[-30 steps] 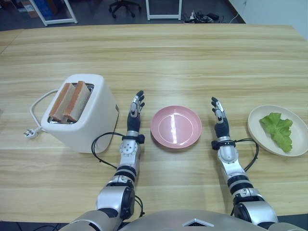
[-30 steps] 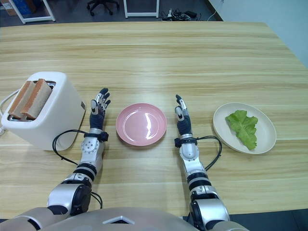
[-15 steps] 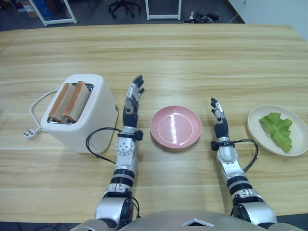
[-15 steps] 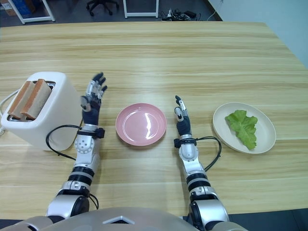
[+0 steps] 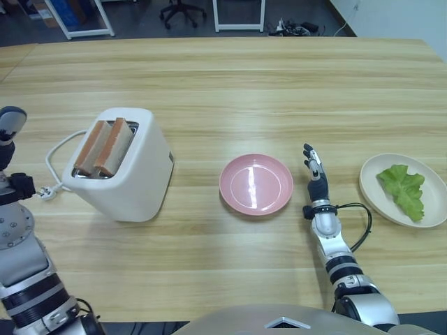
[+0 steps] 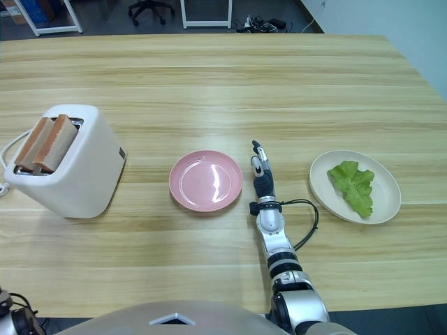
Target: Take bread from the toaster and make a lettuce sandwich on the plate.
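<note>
A white toaster [image 5: 128,174] stands on the left of the wooden table with two slices of bread [image 5: 105,145] sticking up from its slots. An empty pink plate [image 5: 256,184] lies in the middle. A lettuce leaf [image 5: 404,188] rests on a cream plate [image 5: 371,183] at the right. My right hand [image 5: 313,169] is open, fingers straight and pointing away, on the table just right of the pink plate and holding nothing. My left hand [image 5: 8,132] is raised at the far left edge, left of the toaster and apart from it.
The toaster's white cord and plug [image 5: 46,190] lie on the table to its left, near my left arm. Bare wooden table [image 5: 244,84] stretches behind the plates. Chairs and white frame legs stand on the floor past the far edge.
My left arm has swung from beside the pink plate out to the far left, past the toaster, and risen closer to the camera. The right hand has barely moved.
</note>
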You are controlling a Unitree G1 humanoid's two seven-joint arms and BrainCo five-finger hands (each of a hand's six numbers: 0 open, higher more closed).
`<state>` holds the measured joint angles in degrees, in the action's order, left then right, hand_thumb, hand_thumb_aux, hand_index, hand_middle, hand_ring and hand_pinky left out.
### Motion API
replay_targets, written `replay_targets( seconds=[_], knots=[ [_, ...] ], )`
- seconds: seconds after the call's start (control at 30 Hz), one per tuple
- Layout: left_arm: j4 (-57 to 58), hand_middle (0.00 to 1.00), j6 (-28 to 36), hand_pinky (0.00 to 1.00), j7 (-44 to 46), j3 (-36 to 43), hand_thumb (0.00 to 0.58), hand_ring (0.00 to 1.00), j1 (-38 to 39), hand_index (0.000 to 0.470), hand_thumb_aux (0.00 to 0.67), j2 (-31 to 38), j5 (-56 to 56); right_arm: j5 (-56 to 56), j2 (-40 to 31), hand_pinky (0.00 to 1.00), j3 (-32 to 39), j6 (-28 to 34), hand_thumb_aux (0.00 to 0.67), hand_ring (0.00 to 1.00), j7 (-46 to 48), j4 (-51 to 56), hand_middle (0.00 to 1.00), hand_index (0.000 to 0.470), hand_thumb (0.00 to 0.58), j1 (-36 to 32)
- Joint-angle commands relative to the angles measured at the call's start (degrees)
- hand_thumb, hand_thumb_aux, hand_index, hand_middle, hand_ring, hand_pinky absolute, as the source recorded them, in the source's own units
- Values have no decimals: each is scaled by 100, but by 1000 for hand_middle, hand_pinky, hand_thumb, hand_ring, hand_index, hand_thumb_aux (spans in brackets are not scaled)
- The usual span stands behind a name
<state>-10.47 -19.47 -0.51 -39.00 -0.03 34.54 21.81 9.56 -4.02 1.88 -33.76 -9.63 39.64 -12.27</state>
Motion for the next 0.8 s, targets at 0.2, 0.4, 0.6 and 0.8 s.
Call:
replay_targets(
  seconds=[0.2,0.4,0.6,0.8],
  knots=[
    [1036,0,707,0,-493,858,0,0,411,0,0,262,1358,4,2,0,7,187,0,0,52,-198,0,0,0,124],
    [1309,0,1105,0,-835,1296,0,0,634,0,0,209,1646,-2,-14,0,7,254,0,0,101,-337,0,0,0,182],
    [1280,0,1593,0,-1031,1488,0,0,991,0,0,164,1801,-5,-50,0,-7,341,0,0,158,-546,0,0,0,326],
    [1220,0,1975,0,-1092,1741,0,0,1107,0,0,198,1928,-5,-51,0,7,417,0,0,202,-691,0,0,0,402]
  ],
)
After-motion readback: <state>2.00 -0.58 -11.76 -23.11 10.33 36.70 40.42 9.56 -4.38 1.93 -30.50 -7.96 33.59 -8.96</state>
